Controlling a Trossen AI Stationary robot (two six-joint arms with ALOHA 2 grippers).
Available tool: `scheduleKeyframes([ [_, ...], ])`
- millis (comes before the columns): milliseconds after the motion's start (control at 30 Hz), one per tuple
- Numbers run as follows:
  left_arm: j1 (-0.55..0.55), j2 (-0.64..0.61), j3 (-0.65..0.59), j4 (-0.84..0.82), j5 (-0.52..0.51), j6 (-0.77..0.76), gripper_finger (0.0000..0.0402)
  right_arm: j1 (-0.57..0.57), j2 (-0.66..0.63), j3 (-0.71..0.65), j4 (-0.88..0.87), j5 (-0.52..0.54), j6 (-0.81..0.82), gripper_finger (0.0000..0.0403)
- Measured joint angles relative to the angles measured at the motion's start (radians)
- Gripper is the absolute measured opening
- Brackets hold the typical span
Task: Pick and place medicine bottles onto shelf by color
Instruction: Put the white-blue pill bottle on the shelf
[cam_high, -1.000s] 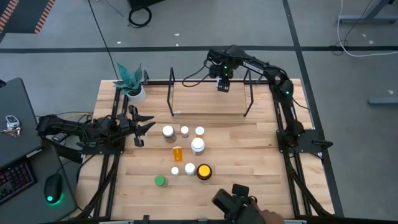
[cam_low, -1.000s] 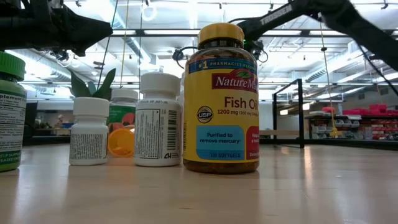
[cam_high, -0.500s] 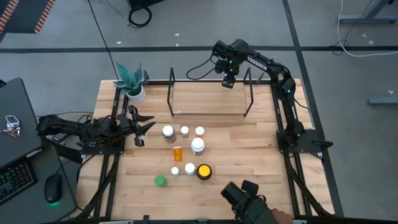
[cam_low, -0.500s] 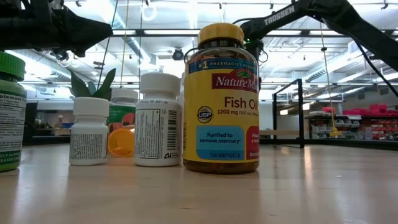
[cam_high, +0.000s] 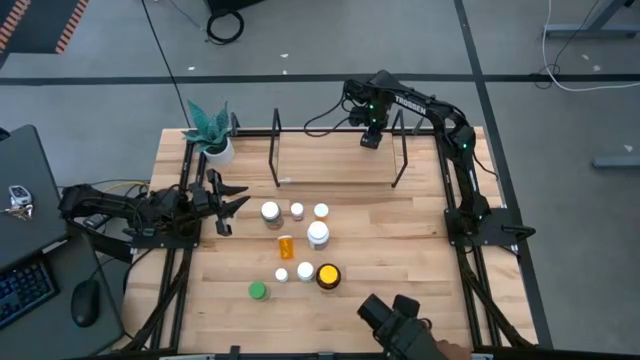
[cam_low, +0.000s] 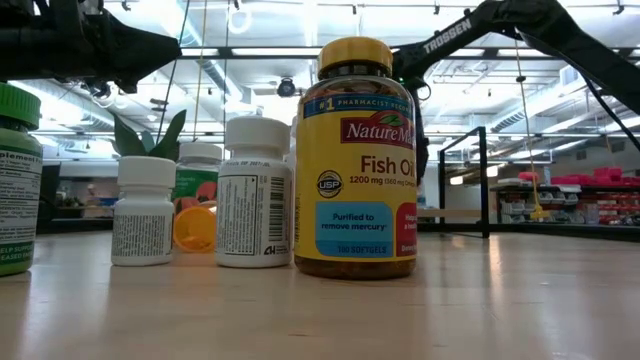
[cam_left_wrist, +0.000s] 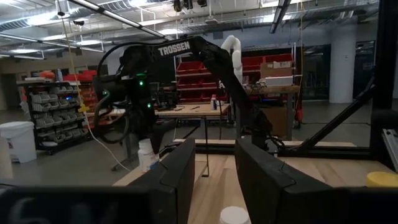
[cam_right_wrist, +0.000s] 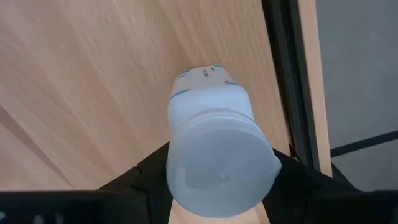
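Note:
My right gripper (cam_high: 372, 138) hangs over the right part of the shelf (cam_high: 335, 182) at the table's far side. It is shut on a white medicine bottle (cam_right_wrist: 214, 130) with a white cap; the left wrist view shows that bottle (cam_left_wrist: 147, 155) under the arm. The other medicine bottles are mid-table: several white-capped ones (cam_high: 318, 234), an orange one (cam_high: 287, 245) lying on its side, a yellow-lidded amber one (cam_high: 327, 274) and a green-capped one (cam_high: 258, 290). My left gripper (cam_high: 225, 196) waits at the table's left, open, with nothing between its fingers. My right gripper pinches the white bottle between its two fingers at its upper part, beside the cap (cam_right_wrist: 186, 171), one finger (cam_right_wrist: 146, 180) on either side. The fingers point down from above. The bottle hangs cap up, a little tilted, clear of the table.
A potted green plant (cam_high: 212, 135) stands at the far left corner. Black rails (cam_high: 460, 230) run along the table's sides. At the near edge a person's hand holds a dark device (cam_high: 395, 318). Bare wood lies right of the bottles.
My right gripper has carried the white bottle a short way toward the table's right edge above the shelf, sinking slightly and rolling a little. The bottle stays in the hold. The dark device at the near edge has shifted rightward.

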Motion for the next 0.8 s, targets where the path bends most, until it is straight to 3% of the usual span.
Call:
scheduleKeyframes([
  [367, 0.000, 0.000, 0.000, 0.000, 0.000, 0.000, 0.0118, -0.004, 0.000, 0.000, -0.001, 0.069, 0.011, 0.0209],
  [800, 0.000, 0.000, 0.000, 0.000, 0.000, 0.000, 0.0117, -0.008, 0.000, 0.001, -0.017, 0.121, 0.010, 0.0270],
])
